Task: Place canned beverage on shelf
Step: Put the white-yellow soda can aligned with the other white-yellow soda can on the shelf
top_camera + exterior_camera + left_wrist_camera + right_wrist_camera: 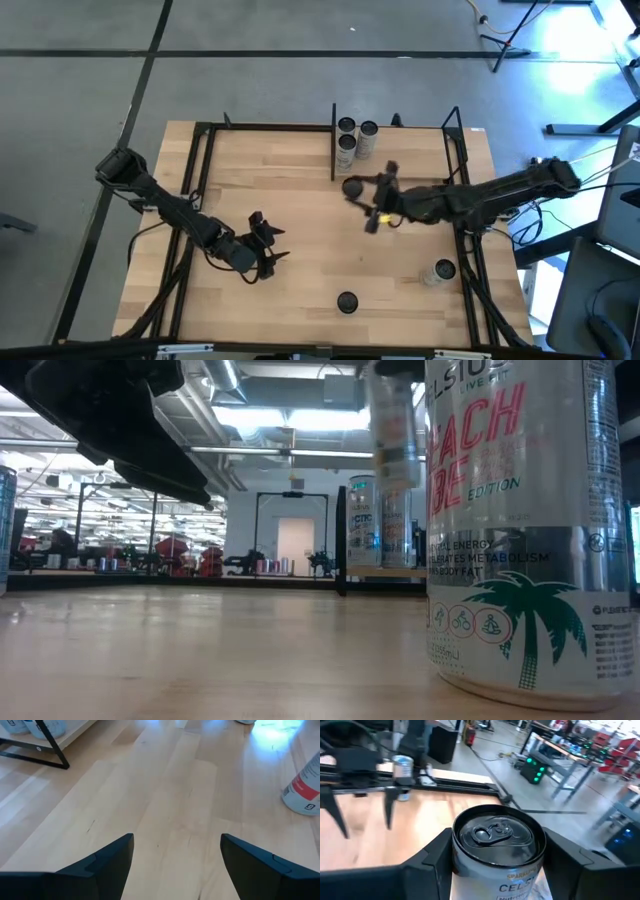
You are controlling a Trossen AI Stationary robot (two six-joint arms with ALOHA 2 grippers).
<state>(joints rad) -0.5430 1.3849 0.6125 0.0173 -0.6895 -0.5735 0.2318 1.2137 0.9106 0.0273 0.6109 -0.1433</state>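
R gripper (357,190) is clamped on a can (496,851), fingers on both sides of it just below the rim, near the table's (300,210) middle, a bit toward the far edge & just in front of the shelf (336,150). In the low view the held can (392,430) hangs clear above the tabletop, so it's lifted, not resting. Shelf sits at the far edge, roughly center, w/ three cans (355,135) already on it by the black post. L gripper (268,245) waits over the table's left half, toward the near edge, fingers (100,865) spread wide w/ nothing between, only bare wood below. Two more cans stand on the table: one (347,302) by the near edge around center, another (441,271) near the right edge toward the near-right corner. The low view is filled on its right by a big close can (520,530) w/ a green palm print.
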